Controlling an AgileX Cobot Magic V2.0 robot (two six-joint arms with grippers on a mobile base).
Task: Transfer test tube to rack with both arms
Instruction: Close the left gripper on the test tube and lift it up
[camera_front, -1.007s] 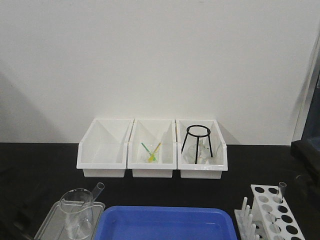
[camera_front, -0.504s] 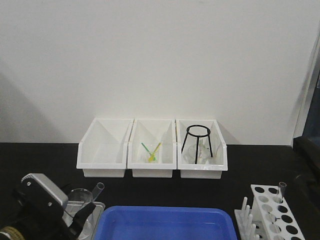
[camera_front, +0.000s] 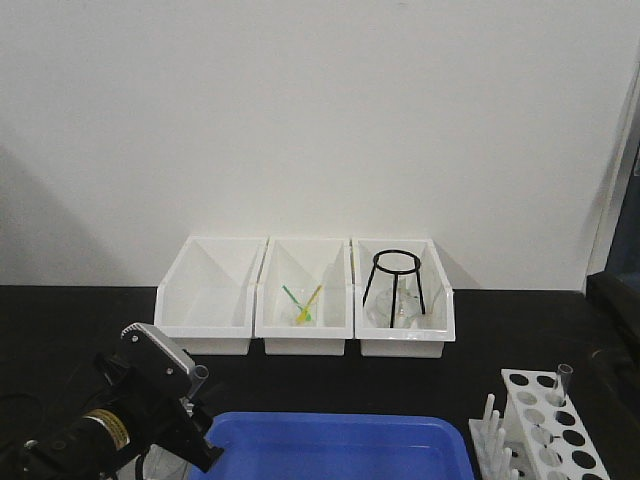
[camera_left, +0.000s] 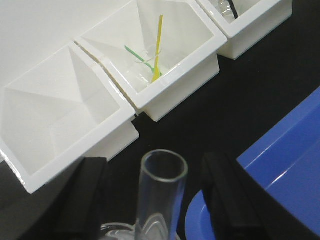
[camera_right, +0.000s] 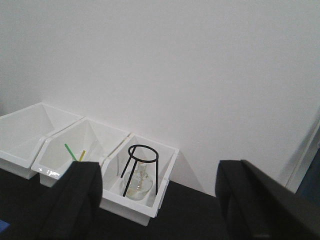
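Note:
A clear test tube (camera_left: 162, 192) leans up out of a glass beaker (camera_left: 122, 231), its open mouth showing at the lower left of the front view (camera_front: 200, 373). My left gripper (camera_left: 156, 187) is open. One black finger (camera_left: 75, 200) stands on each side of the tube's upper end, with gaps to the glass. The white rack (camera_front: 548, 432) stands at the lower right and holds another tube (camera_front: 563, 381) in a back hole. My right gripper (camera_right: 162, 200) is open and empty, raised and facing the bins. It does not show in the front view.
Three white bins (camera_front: 305, 338) line the back wall. The middle one holds green and yellow sticks (camera_left: 156, 47); the right one holds a black wire tripod (camera_right: 141, 167) over a glass flask. A blue tray (camera_front: 330, 445) lies at the front, right beside the beaker.
My left arm came into view from the lower left and lowered toward the beaker. Its fingers now flank the test tube's top. The rack and bins have not moved.

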